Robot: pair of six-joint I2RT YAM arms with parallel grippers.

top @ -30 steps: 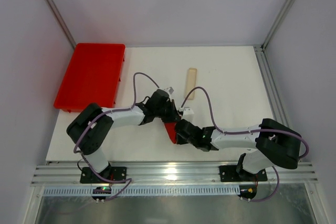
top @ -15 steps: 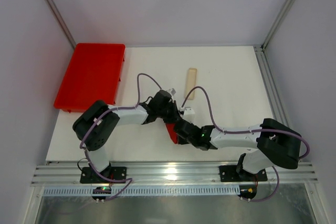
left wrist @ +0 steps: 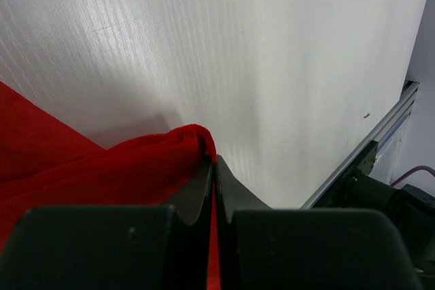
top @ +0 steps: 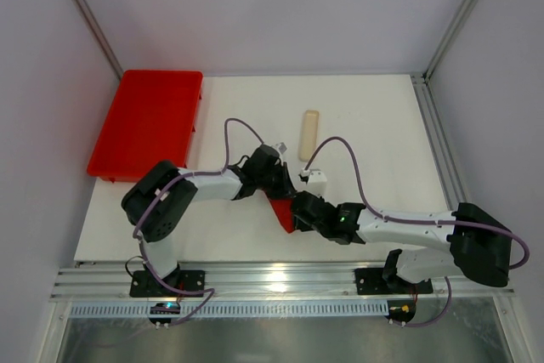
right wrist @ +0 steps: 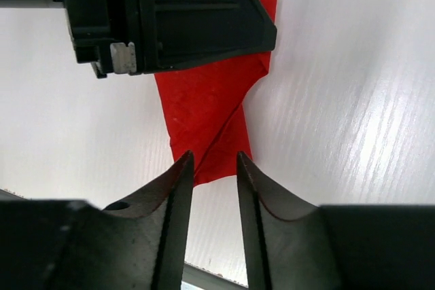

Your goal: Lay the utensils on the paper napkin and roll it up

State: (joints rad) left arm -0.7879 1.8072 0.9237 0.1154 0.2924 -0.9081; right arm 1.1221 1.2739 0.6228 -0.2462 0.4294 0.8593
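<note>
Red paper, bunched up in the middle of the white table top [top: 374,125]: that's the thin bright-red paper napkin [top: 279,208], crumpled into a narrow wedge right between the two wrists.

The left gripper [left wrist: 214,168] is clamped tight. Its jaws are pressed together with a fold of the paper napkin pinched between them. In the left wrist view the red sheet humps up at the fingertips and trails away to the left across the table.

Now the right gripper [right wrist: 212,161]: its two dark fingers [right wrist: 175,188] stand slightly apart with a slim gap between them. They hold nothing and sit just at the napkin's near, pointed end. Whether they brush the paper, I can't tell. Straight ahead of it, the black body of the left gripper covers the napkin's far end.

From above, the left arm is folded, with its elbow back over the near left of the table and its forearm reaching right toward the centre. The right arm lies long and low, its forearm stretched leftward from a shoulder far out on the right, so the two grippers meet nearly nose to nose over the red wedge.

Well off to the far left lies a big rigid red plastic tray [top: 149,121]. Just beyond the grippers lies a pale beige flat oblong strip [top: 309,134].
</note>
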